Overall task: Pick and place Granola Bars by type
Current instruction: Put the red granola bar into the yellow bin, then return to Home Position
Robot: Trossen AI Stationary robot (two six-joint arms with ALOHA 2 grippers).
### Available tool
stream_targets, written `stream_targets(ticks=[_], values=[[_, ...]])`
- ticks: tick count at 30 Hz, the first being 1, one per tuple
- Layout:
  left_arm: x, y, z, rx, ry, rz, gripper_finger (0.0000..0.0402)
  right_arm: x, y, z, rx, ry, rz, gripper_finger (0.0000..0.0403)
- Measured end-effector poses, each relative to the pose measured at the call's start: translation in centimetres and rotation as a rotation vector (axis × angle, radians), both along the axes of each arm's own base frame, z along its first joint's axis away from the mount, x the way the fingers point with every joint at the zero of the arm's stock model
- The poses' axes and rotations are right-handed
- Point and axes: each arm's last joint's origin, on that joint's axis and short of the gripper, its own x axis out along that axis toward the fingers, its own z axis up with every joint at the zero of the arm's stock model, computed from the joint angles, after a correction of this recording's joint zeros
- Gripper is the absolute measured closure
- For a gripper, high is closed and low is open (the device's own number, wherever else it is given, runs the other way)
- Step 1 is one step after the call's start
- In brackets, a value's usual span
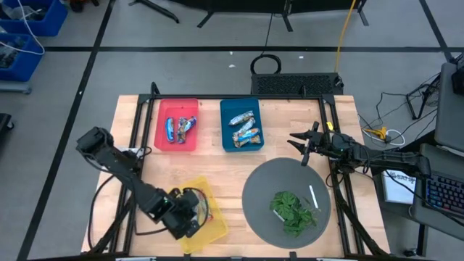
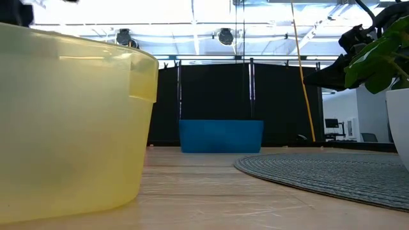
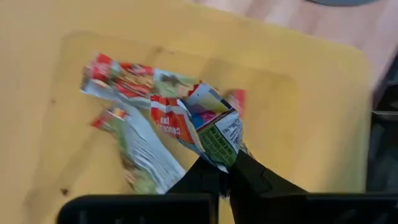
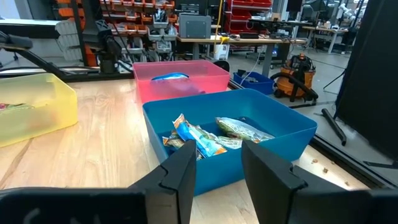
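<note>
Across the wooden table [image 1: 217, 163] my work is laid out: a grey round mat [image 1: 257, 196] with a green leafy bunch [image 1: 293, 210] and a thin white stick [image 1: 314, 197] on it, then three bins. No Granola Bars lie loose on the table or the mat that I can see, so I judge the sorting nearly finished. Three blue-wrapped bars lie in the pink bin [image 1: 161, 125], several tan-and-blue ones in the blue bin [image 4: 292, 134], and red-and-green ones in the yellow bin [image 3: 323, 93]. My left end effector [image 3: 225, 177] is down inside the yellow bin, its fingers pinched narrow on the crinkled end of a red-and-blue bar [image 3: 208, 127]; letting it go looks like the only step left. My right end effector [image 4: 217, 171] waits past the blue bin's corner, fingers apart and holding nothing.
</note>
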Motion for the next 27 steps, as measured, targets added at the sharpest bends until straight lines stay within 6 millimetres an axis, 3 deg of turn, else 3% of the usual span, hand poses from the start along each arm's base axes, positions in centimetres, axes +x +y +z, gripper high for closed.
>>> stream_targets(ticks=[10, 22, 27], values=[[0.9, 0.9, -0.1, 0.085, -0.049, -0.047, 0.0283, 0.0, 0.0, 0.0, 0.0, 0.0, 0.0, 0.0284], [2.6, -0.3, 1.6, 0.569, -0.384, -0.45, 0.0269, 0.0, 0.0, 0.0, 0.0, 0.0, 0.0, 0.0284], [4.0, 0.5, 1.1, 0.662, -0.488, -0.572, 0.0268, 0.0, 0.0, 0.0, 0.0, 0.0, 0.0, 0.0284]])
